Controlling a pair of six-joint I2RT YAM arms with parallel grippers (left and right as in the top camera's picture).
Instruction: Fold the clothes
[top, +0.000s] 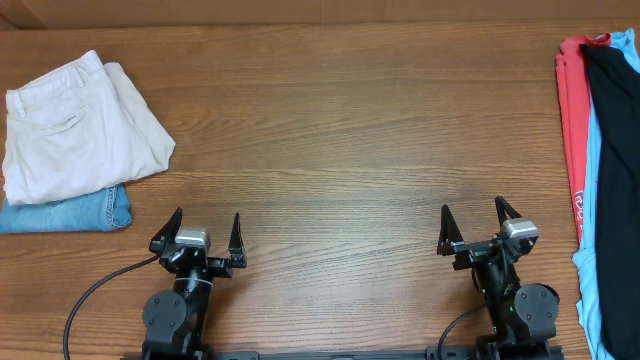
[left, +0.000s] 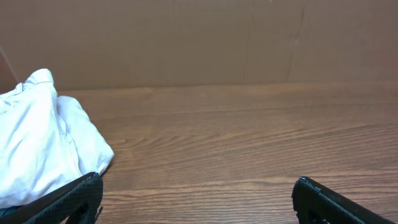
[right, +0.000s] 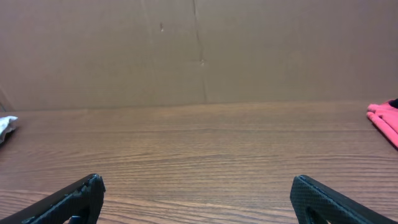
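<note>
The clothes, a black shirt (top: 615, 130), lie at the table's far right edge on top of a pile, partly cut off by the frame. My left gripper (top: 207, 216) stands open near the front edge at the left, nothing between its fingers; in the left wrist view this gripper (left: 198, 180) spans bare wood. My right gripper (top: 472, 207) is open too, at the front right, well left of the black shirt. The right gripper (right: 196, 180) in its wrist view also holds nothing. A sliver of the black shirt shows at the right wrist view's right edge.
Cream-white trousers (top: 80, 125) lie folded on blue jeans (top: 70, 212) at the back left; the trousers (left: 37, 143) fill the left wrist view's left side. A red garment (top: 572, 110) and a light blue one (top: 592, 270) lie under the black shirt. A cardboard wall (right: 199, 50) backs the table.
</note>
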